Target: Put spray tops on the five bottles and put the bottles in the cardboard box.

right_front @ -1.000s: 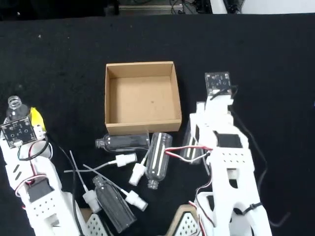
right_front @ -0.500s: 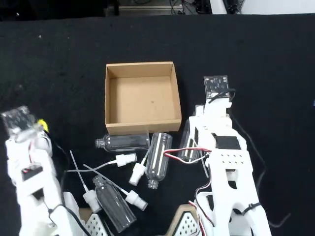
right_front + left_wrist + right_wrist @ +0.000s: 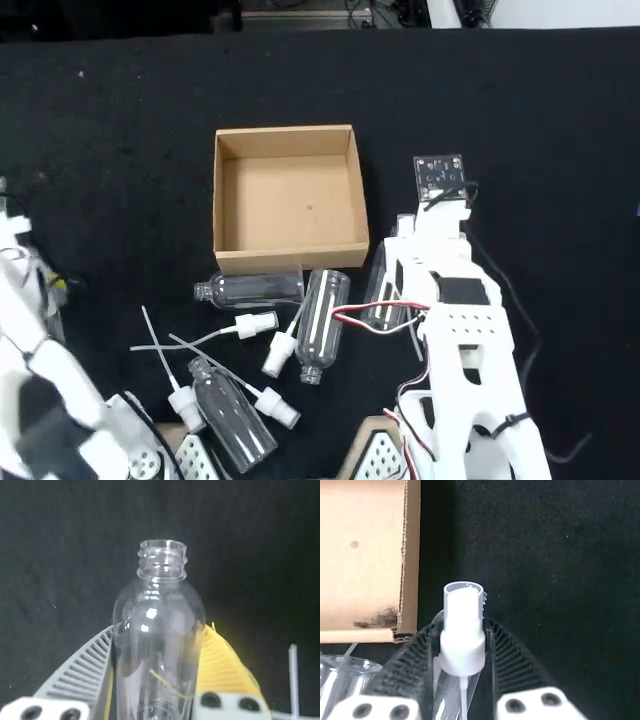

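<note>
Beside cardboard box: right fingers clamp spray top | left fingers clamp uncapped bottle

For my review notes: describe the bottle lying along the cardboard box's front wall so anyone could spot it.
In the high view, find the cardboard box mid-table. A clear uncapped bottle lies beside its near wall. It alone runs parallel to that wall.
</note>
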Tool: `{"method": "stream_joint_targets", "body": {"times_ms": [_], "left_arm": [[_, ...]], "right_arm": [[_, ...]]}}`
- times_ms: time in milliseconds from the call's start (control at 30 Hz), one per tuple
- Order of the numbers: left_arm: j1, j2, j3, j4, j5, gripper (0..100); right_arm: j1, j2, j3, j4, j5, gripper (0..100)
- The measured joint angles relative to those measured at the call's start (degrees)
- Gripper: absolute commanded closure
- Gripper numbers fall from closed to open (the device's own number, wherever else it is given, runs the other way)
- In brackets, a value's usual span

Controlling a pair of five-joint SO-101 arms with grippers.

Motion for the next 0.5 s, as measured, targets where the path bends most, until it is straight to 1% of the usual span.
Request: {"method": "stream_joint_targets", "body": {"times_ms": [67, 167, 300, 367, 433, 500], "left_arm": [[-1.9, 5.6, -2.8, 2.5, -3.1, 97], [-4.4, 14.5, -6.8, 3.6, -6.7, 97], [-7.6, 24.0, -12.8, 4.1, -8.9, 97], [-8.5, 26.5, -15.1, 4.4, -10.0, 96], [-9.3, 27.3, -16.4, 4.4, -11.6, 93], [-9.7, 27.5, -17.1, 4.4, -13.0, 84]], "right_arm": [[0.0, 0.0, 0.0, 0.0, -0.1, 98.8], [0.0, 0.0, 0.0, 0.0, -0.1, 98.8], [0.0, 0.0, 0.0, 0.0, 0.0, 98.8], [0.0, 0.0, 0.0, 0.0, -0.1, 98.8], [0.0, 0.0, 0.0, 0.0, -0.1, 98.8], [0.0, 0.0, 0.0, 0.0, 0.0, 98.8]]}}
